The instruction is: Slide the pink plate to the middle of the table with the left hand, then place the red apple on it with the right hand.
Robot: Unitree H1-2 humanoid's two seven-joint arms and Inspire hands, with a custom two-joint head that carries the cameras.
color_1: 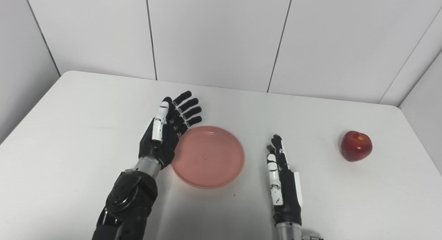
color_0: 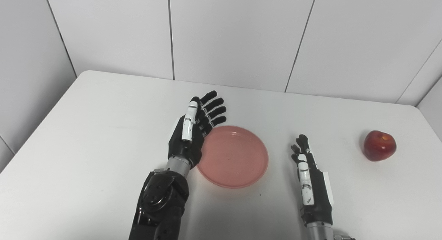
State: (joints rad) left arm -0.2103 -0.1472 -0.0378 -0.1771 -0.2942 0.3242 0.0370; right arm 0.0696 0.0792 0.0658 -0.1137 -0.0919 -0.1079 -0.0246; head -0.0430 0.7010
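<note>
Pink plate [color_0: 233, 157] sits flat on the white table [color_0: 86, 136], roughly mid-table, nothing on it.

Left hand [color_0: 193, 129] is at the plate's left rim, palm turned toward the plate, fingers [color_0: 212, 107] extended and spread apart, holding nothing. Heel of the hand overlaps the rim edge in both views (contact looks likely, can't confirm from these angles). The fingers reach past the plate's far-left edge, above the table.

Right hand [color_1: 281, 171] is just right of the plate, apart from it, edge-on to the cameras with the fingers pointing away from the robot. Fingers look straight and close together, nothing in them. Whether it rests on the table or sits just above it, can't tell.

Red apple [color_1: 356, 145] is upright on the table near the right edge, stem dimple up, well apart from the right hand and from the plate. Untouched.

White panelled wall [color_0: 234, 36] runs behind the table.
</note>
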